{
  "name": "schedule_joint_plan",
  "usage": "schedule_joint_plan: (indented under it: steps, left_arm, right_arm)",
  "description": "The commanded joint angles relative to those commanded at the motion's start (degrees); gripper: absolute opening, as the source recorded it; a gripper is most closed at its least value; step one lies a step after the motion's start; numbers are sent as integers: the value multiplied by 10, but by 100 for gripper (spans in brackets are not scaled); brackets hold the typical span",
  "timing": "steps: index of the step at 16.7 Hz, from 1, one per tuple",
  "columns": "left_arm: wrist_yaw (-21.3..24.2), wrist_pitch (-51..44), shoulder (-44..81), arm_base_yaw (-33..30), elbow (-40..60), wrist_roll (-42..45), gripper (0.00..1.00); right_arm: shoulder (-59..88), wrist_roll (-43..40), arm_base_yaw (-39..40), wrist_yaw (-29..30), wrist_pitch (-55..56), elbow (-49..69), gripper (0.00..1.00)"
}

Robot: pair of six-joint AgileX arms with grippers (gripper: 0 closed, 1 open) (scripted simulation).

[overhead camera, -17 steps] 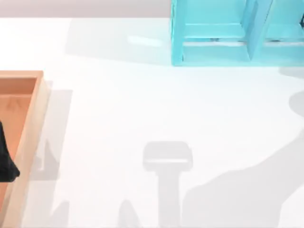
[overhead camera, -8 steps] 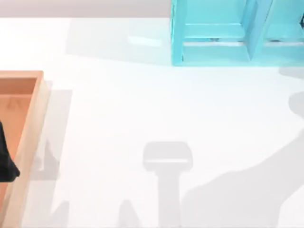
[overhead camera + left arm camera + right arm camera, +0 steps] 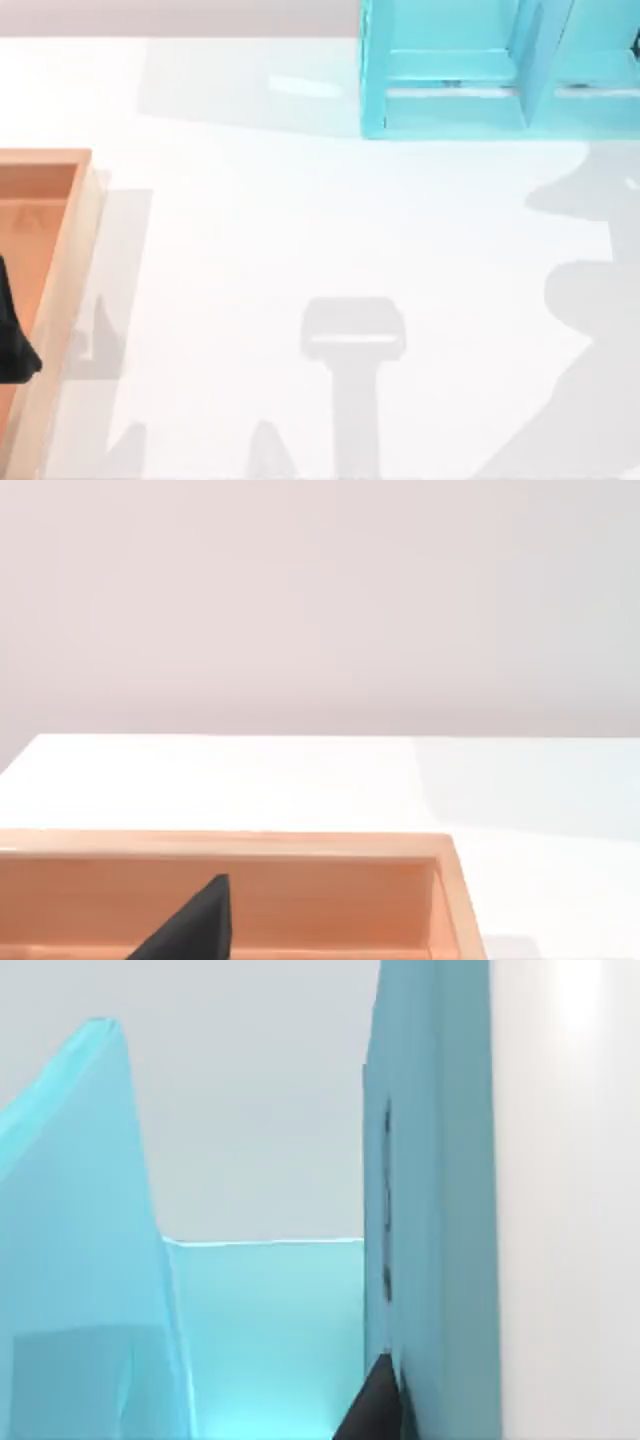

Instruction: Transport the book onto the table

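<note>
Book: what looks like the book (image 3: 430,1210) stands upright inside the light-blue shelf (image 3: 440,110) at the far right of the counter (image 3: 300,230). In the right wrist view it reads as a teal face with a broad white edge beside it, though I cannot tell it from a shelf wall with certainty.
Right end effector: the right end effector (image 3: 375,1405) is inside the shelf with its dark tip just beside that teal face. Whether it is spread, pressed together or pinching the book cannot be told.
Left end effector: the left end effector (image 3: 12,330) is parked over the wooden tray (image 3: 70,260) at the left edge, and its state cannot be told either.
Progress: judged early, since nothing lies on the open counter.
Risk of slip: a shallow grip near one corner would likely let the heavy hardcover pivot or drop on the way out.
Risk of snag: the compartment looks tight, so pulling at an angle could catch the cover on a wall and drag the shelf.
Risk of tipping: a push instead of a pinch could knock the book flat inside, out of easy reach.
Risk at landing: letting go high or tilted could make it topple or slide on the glossy counter.
</note>
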Motion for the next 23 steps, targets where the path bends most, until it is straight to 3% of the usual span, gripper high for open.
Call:
schedule_joint_plan:
  steps: [7, 16, 19, 23]
  left_arm:
    - [0, 0, 0, 0, 0, 0, 100]
    - [0, 0, 0, 0, 0, 0, 100]
    - [0, 0, 0, 0, 0, 0, 100]
    - [0, 0, 0, 0, 0, 0, 100]
  right_arm:
    - [-289, -10, -57, -67, -152, -136, 0]
    - [-331, -17, -60, -74, -177, -159, 0]
    - [-325, -67, -8, -21, -145, -130, 0]
    - [-291, -206, 145, 133, -88, -75, 0]
